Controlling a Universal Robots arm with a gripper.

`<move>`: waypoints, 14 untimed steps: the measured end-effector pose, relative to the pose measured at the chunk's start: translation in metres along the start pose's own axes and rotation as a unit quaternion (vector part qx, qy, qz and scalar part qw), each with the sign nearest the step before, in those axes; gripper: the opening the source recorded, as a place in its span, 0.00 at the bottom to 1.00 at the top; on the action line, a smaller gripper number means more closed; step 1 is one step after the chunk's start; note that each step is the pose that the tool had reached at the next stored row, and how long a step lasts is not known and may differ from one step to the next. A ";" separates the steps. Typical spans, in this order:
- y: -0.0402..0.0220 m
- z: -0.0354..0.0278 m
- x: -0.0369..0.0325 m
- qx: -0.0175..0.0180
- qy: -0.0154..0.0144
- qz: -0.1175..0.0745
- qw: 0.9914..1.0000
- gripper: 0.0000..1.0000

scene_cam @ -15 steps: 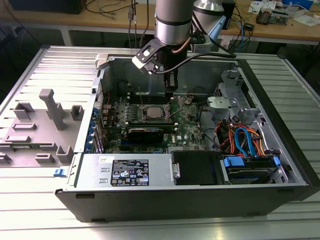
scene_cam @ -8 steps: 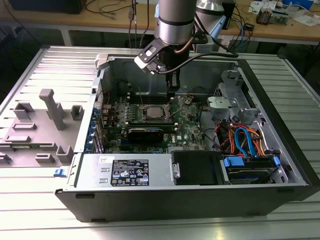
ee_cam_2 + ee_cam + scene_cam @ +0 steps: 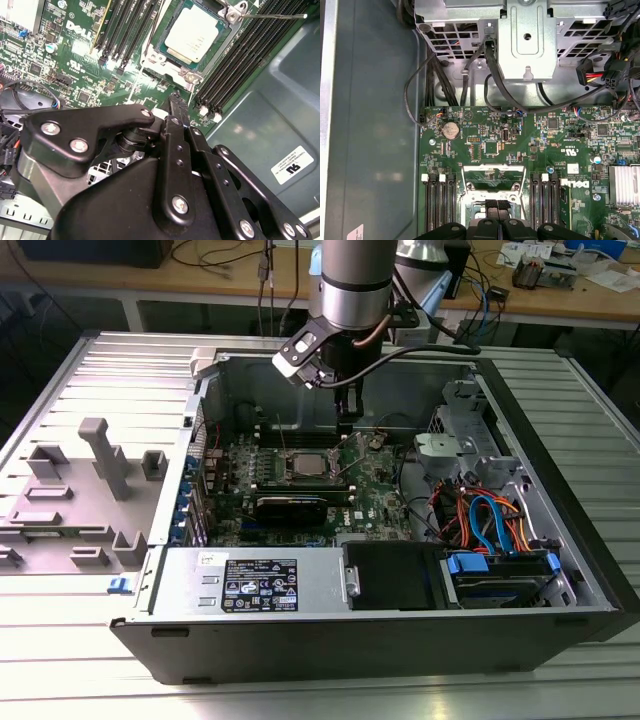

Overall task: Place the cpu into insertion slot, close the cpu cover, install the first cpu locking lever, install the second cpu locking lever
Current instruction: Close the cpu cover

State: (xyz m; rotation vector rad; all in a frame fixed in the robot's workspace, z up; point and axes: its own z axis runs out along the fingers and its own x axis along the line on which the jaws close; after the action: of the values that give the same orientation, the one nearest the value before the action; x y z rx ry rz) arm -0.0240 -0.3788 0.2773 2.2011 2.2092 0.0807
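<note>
Black linkage of the gripper [image 3: 177, 99] sits nearest in the second wrist view. Its fingers look pressed together into one narrow tip, nothing between them. In the first wrist view the tip is likewise closed and empty, just short of the insertion slot [image 3: 468, 196]. The exterior view puts the arm inside the open computer case [image 3: 560, 570], tip low over the motherboard [image 3: 65, 55], on the exterior view's right of the socket.

The cpu [image 3: 192, 31] lies flat in the slot, silver top up. The cpu cover [image 3: 175, 57] still stands raised beside it, its window not over the chip. One locking lever [image 3: 272, 16] juts out over the memory slots [image 3: 240, 60] and looks unlatched.

Judgement: you're at the open cpu cover, to push it shut with a closed tip.
- Set the tip on the cover's raised edge, well away from the chip and the memory clips.
- Press down and sideways together so the rod slips under its hook.
- Go slow: the edge is thin, and the tip may skid off.

Whether the tip touches anything, I can't tell.
</note>
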 end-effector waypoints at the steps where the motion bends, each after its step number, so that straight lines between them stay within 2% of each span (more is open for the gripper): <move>1: 0.0000 0.0000 0.0000 0.000 0.000 0.000 1.000 0.11; 10: 0.0015 0.0001 0.0000 0.000 0.000 0.000 1.000 0.11; 14: 0.0063 0.0006 0.0000 0.000 0.000 0.000 1.000 0.11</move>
State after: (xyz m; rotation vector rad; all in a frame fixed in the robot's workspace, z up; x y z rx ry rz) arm -0.0176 -0.3788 0.2771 2.2016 2.2097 0.0797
